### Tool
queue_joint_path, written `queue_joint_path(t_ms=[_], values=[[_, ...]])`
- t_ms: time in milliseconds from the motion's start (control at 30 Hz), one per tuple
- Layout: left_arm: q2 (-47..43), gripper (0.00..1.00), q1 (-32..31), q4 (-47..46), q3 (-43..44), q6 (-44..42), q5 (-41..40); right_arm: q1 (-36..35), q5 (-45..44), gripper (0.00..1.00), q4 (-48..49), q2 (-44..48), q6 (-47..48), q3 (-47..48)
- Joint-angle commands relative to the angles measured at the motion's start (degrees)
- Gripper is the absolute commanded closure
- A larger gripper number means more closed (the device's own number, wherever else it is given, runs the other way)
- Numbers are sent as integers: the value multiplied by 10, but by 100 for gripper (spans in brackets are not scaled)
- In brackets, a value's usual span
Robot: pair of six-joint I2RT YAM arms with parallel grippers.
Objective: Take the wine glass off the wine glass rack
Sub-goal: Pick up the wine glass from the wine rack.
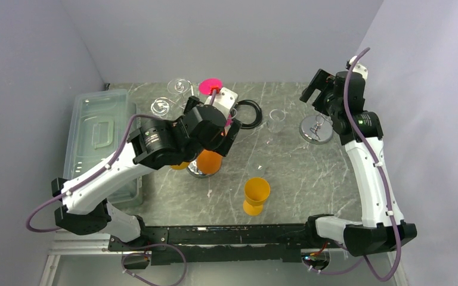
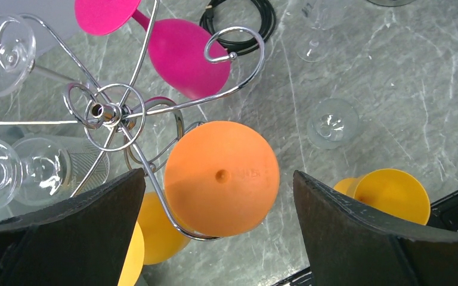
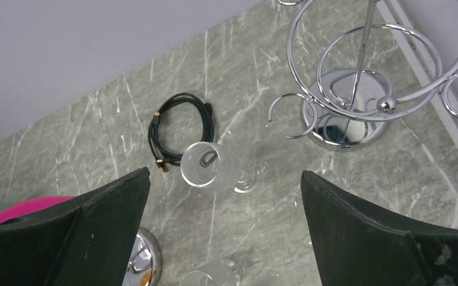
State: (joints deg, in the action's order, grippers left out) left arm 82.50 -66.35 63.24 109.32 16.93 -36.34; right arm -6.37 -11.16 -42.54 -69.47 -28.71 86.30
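Note:
The wine glass rack (image 2: 104,111) is a chrome wire stand with curled arms, and my left arm hides most of it in the top view. Upside-down wine glasses hang on it: an orange one (image 2: 220,179), a pink one (image 2: 185,56), clear ones (image 2: 5,55) and a yellow one (image 2: 158,229). My left gripper (image 2: 217,229) hovers open above the orange glass's round foot, one finger on each side and not touching it. My right gripper (image 3: 223,238) is open and empty at the far right (image 1: 317,90), away from the rack.
A yellow glass (image 1: 256,195) stands on the marble table near the front. A clear glass (image 1: 276,119), a coiled black cable (image 1: 247,113) and a smaller chrome stand (image 1: 316,128) sit further back. A clear plastic bin (image 1: 98,134) lies at the left.

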Motion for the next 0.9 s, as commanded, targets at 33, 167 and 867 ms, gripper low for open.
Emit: queue_joint_path(t_ms=[33,167,867], values=[[5,0,-5,8,4,27,-47,-2,5,0,7,24,1,-3],[14,1,-5,14,6,34,-43,-2,5,0,8,26,2,-7],[35,1,8,22,-2,69,-35,-2,4,0,15,34,9,-16]])
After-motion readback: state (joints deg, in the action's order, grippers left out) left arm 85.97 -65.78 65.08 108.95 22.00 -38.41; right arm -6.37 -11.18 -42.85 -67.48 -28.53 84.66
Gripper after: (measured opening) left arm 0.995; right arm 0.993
